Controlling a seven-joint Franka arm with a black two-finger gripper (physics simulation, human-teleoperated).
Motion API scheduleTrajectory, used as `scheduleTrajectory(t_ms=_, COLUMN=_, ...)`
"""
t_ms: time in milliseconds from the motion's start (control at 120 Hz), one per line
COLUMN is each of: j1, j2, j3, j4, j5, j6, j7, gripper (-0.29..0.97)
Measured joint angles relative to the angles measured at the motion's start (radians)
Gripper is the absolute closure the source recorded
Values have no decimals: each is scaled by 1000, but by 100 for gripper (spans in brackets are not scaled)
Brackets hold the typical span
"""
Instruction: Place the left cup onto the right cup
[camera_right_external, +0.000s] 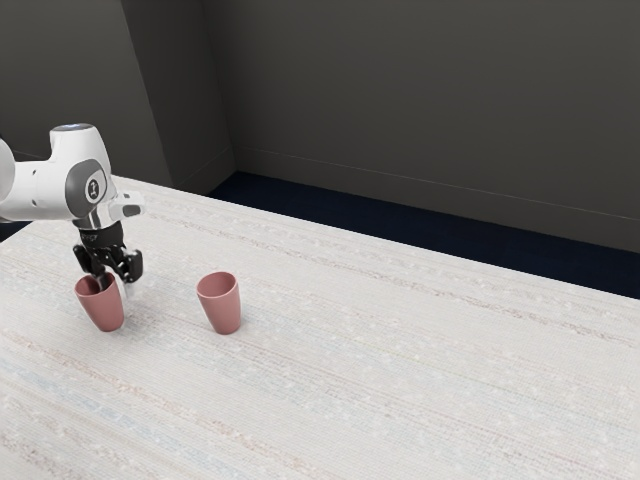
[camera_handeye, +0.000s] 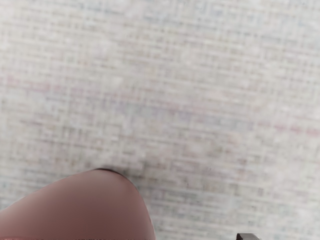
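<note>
— left cup (camera_handeye: 75, 210) just under gripper (camera_right_external: 112, 280), upright on table (camera_right_external: 400, 380), well apart from right cup (camera_right_external: 219, 301). holding?
— cannot tell if clamped. likely light, stiff, slick; best pinched across rim wall.

Arm (camera_right_external: 60, 185) bent low (white links), black pincer (camera_right_external: 108, 278) pointing straight down.

Arm (camera_right_external: 45, 188) was white and glossy, with fat rounded links; no cables seen. Its joint had a round grey cap (camera_right_external: 88, 186) with a small pale mark at centre, and a bluish-grey disc (camera_right_external: 72, 128) sat on top. A white angular flange (camera_right_external: 125, 205) joined the gripper (camera_right_external: 112, 282), which was all black: blocky body, two short fingers (camera_right_external: 130, 268).
</note>
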Motion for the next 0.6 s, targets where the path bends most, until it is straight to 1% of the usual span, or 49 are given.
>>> scheduleTrajectory(t_ms=83, j1=0, j2=0, j3=1, j4=-1, j5=0, j6=0, j7=2, gripper=45)
scheduleTrajectory(t_ms=167, j1=0, j2=0, j3=1, j4=-3, j5=1, j6=0, j7=4, gripper=51)
scheduleTrajectory(t_ms=600, j1=0, j2=0, j3=5, j4=-4, j5=4, j6=0, j7=10, gripper=70)
